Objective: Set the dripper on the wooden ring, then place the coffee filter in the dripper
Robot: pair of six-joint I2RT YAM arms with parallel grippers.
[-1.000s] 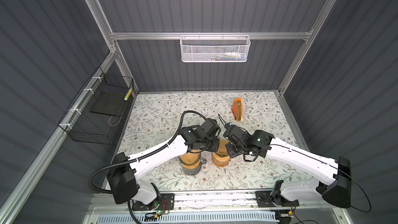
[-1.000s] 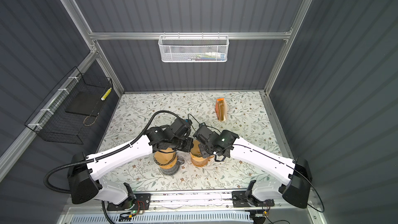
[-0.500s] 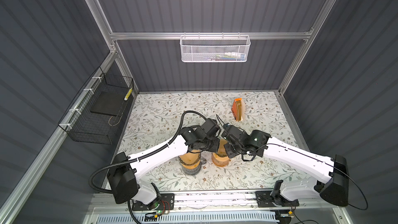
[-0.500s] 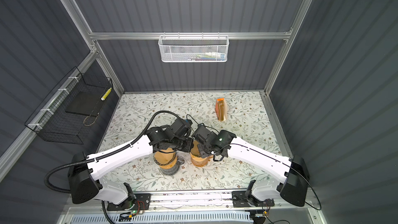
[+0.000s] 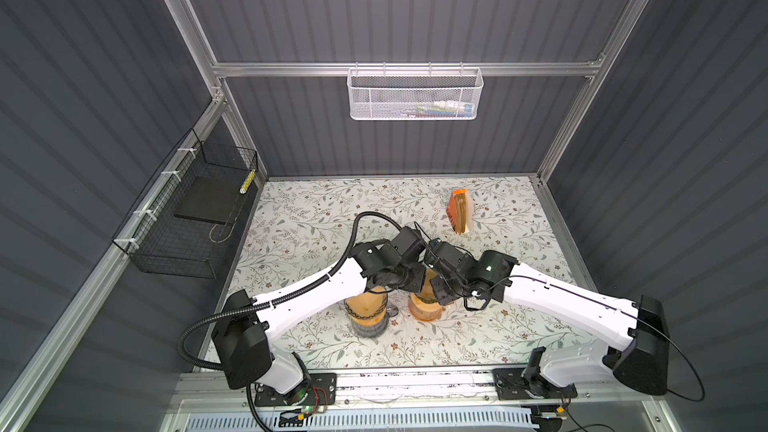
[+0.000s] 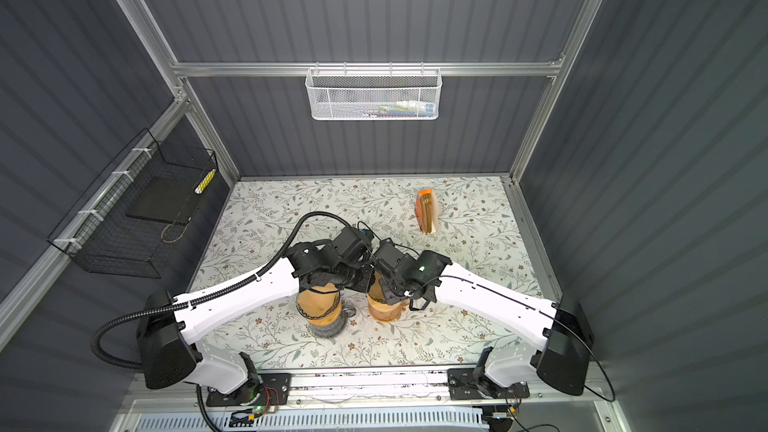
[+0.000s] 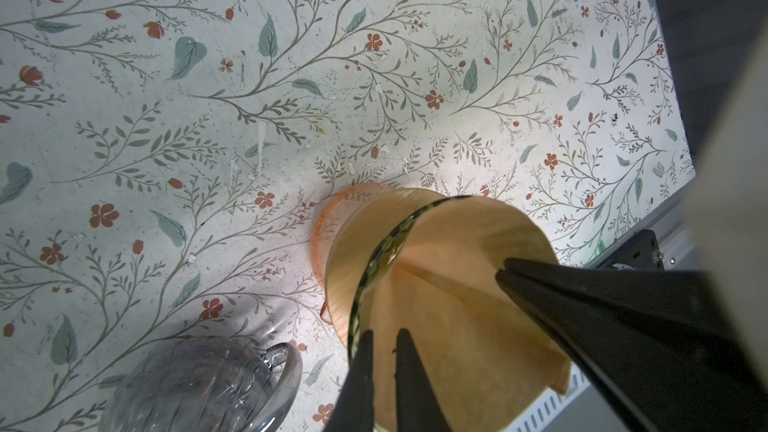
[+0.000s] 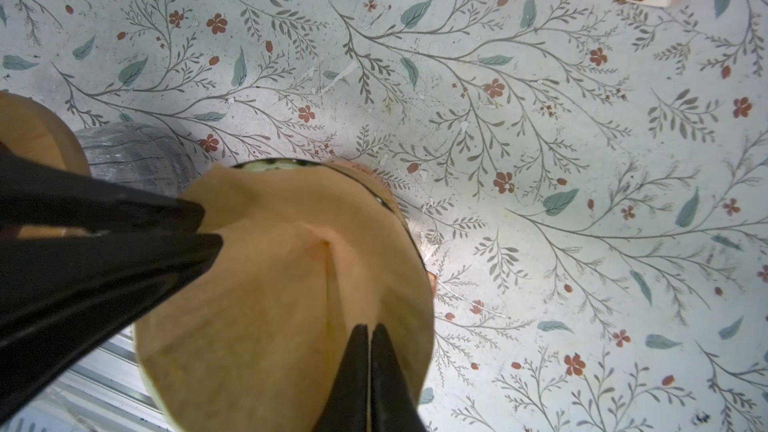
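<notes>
The coffee filter [image 7: 449, 317] is seated open inside the dripper [image 7: 322, 226], one edge clamped by the right gripper and the left gripper slightly open, so it could be torn or dragged out if the right one is lifted before release.

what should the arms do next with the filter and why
Probably open the right tool to let go, though this is only a judgement. The filter looks seated as an open cone inside the dripper, and the right tool is shut on its edge while the left tool is slightly open, so pulling away while pinching would likely drag it back out.
</notes>
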